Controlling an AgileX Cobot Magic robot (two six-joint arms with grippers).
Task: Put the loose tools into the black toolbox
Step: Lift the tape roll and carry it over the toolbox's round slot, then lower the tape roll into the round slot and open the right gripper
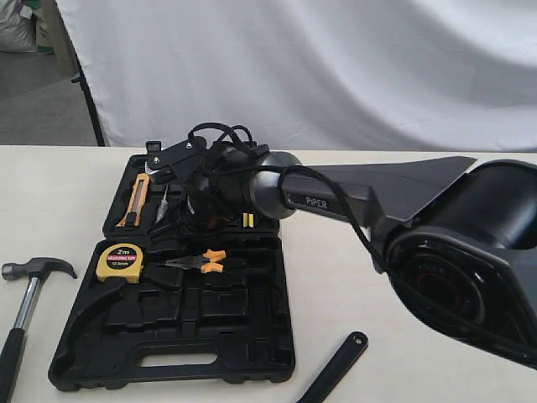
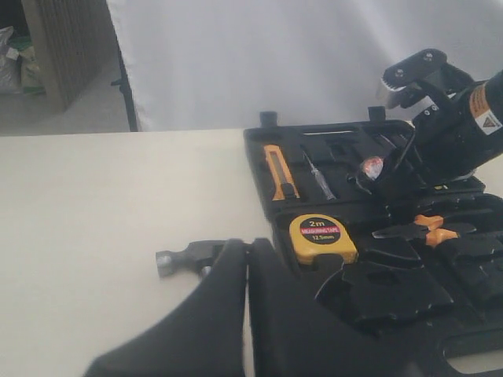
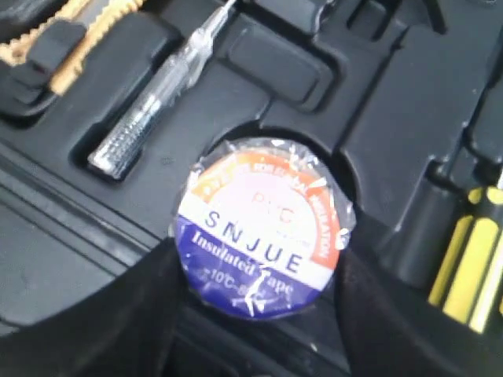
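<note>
The right gripper [image 3: 255, 271] is down over the far half of the black toolbox [image 1: 262, 336]. Its two dark fingers [image 3: 149, 314] press on both sides of the small tape roll [image 3: 263, 228], so it has hold of it. The roll lies flat with its white, orange and blue label facing up. It is right at a round hole in the box, but I cannot tell if it sits all the way down in it.

Just beside the roll lies a clear tester pen [image 3: 157, 94] in its own slot. Past that is an orange knife [image 1: 134, 201]. On the other side of the roll is a yellow and black screwdriver [image 3: 471, 267].

In the near half of the box are a yellow tape measure [image 1: 119, 262] and orange pliers [image 1: 197, 263], side by side. The other slots there are bare.

The right arm [image 1: 336, 197] reaches across the table [image 1: 336, 285] and hides much of the far half of the box in the exterior view.

The hammer [image 1: 23, 306] lies on the table, left of the box and apart from it. The wrench [image 1: 336, 369] lies on the table near the box's front right corner. Only its handle end shows.

The left gripper [image 2: 247, 306] is held well above the table, nearly level and back from the hammer. Its fingers are together, with just a thin slit between them, and they hold nothing.
</note>
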